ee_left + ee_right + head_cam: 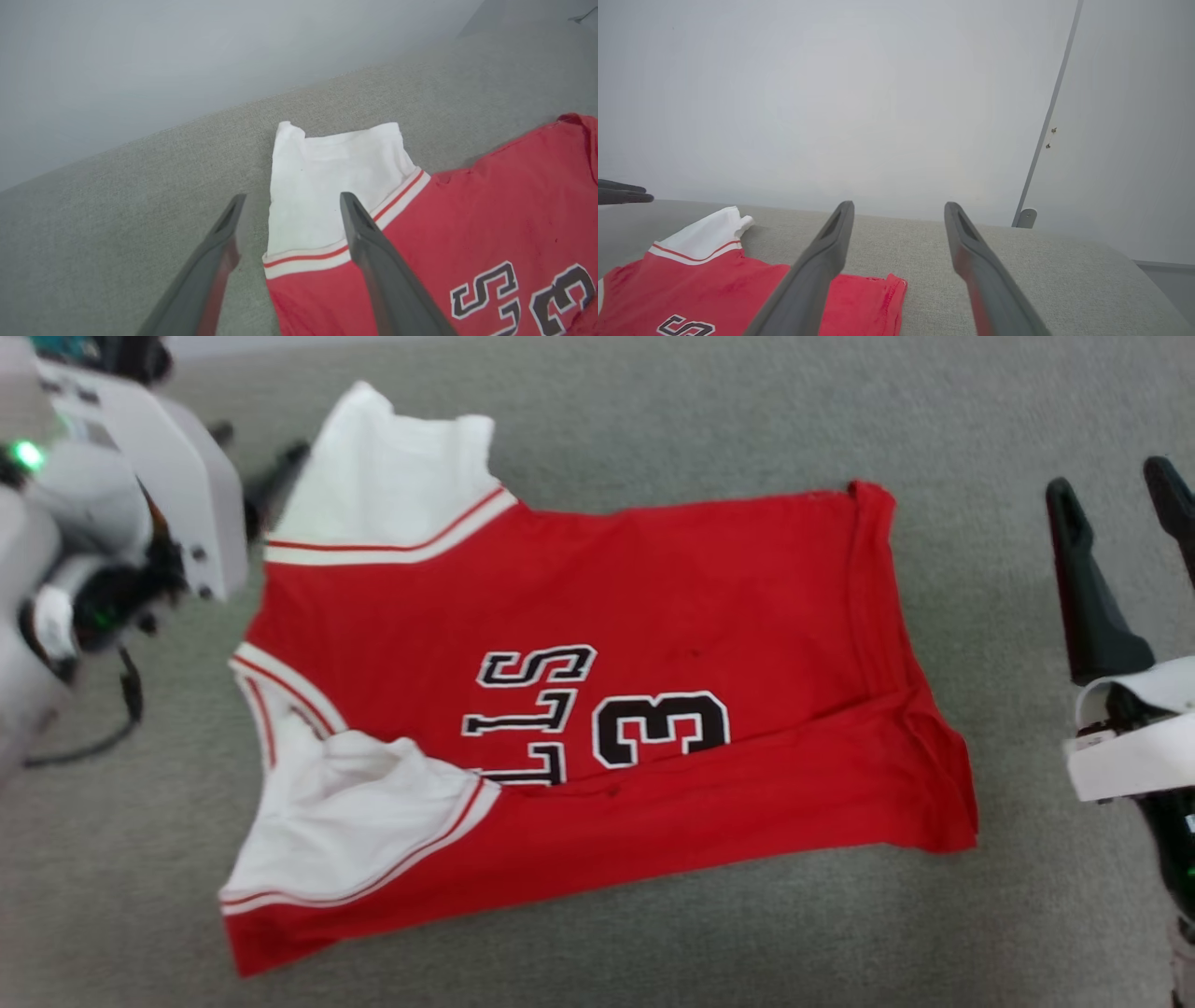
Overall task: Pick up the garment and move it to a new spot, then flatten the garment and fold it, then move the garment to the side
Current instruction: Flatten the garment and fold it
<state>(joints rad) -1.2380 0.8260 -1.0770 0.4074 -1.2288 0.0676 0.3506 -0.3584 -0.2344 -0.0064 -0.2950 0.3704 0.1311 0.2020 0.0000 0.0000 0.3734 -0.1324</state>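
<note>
The garment (653, 579) is a red jersey with white sleeves, lying spread on the grey fabric surface (653, 420), collar end to the left. Its near long edge is folded up over part of the black lettering. My left gripper (257, 453) hovers open by the far white sleeve (327, 177); in the left wrist view the left gripper (293, 198) has one finger (373, 261) over the sleeve seam and the other beside the cloth, holding nothing. My right gripper (1111, 476) stands open and empty beyond the hem; the right gripper (899, 205) looks past the garment's (705, 284) hem corner.
A pale wall (831, 93) rises behind the surface's far edge, with a vertical panel seam (1045, 140) at the right. A thin dark cable (93, 737) hangs by my left arm. Bare grey fabric lies around the garment on all sides.
</note>
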